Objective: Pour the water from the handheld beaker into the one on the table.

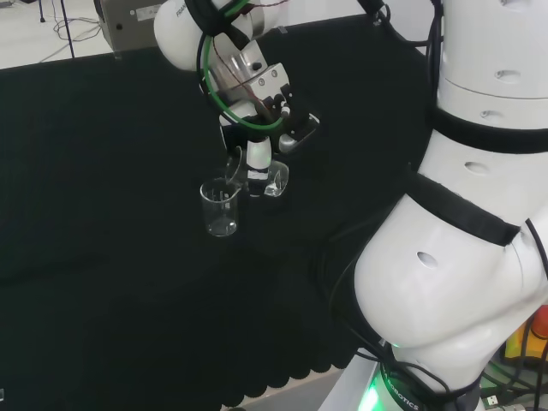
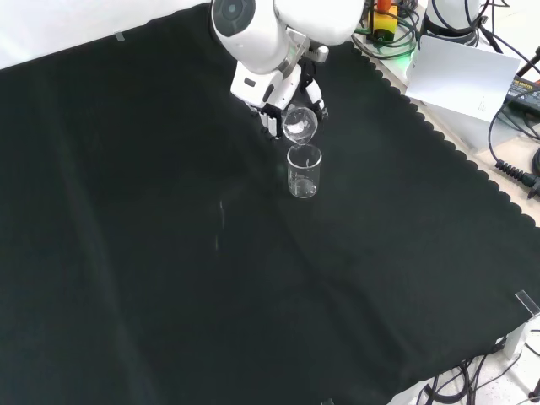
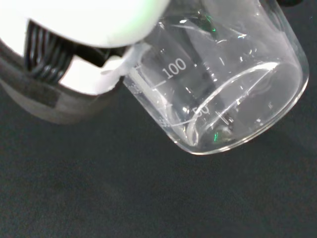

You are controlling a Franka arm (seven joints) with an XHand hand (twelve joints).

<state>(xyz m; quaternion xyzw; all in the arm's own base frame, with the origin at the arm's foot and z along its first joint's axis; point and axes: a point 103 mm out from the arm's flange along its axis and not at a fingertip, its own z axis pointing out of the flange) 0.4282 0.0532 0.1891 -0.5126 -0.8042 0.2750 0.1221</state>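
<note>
A clear beaker is being held tilted in the curled hand, its lip just above the upright beaker on the table. Pouring is judged to be under way; how much water is remaining cannot be told.

White rounded arm links, black bands at joints, green cable loop, black-and-white hand.

In your front view, the standing beaker sits on the cloth just below the tilted held beaker. In your head view, it stands left of it.
</note>
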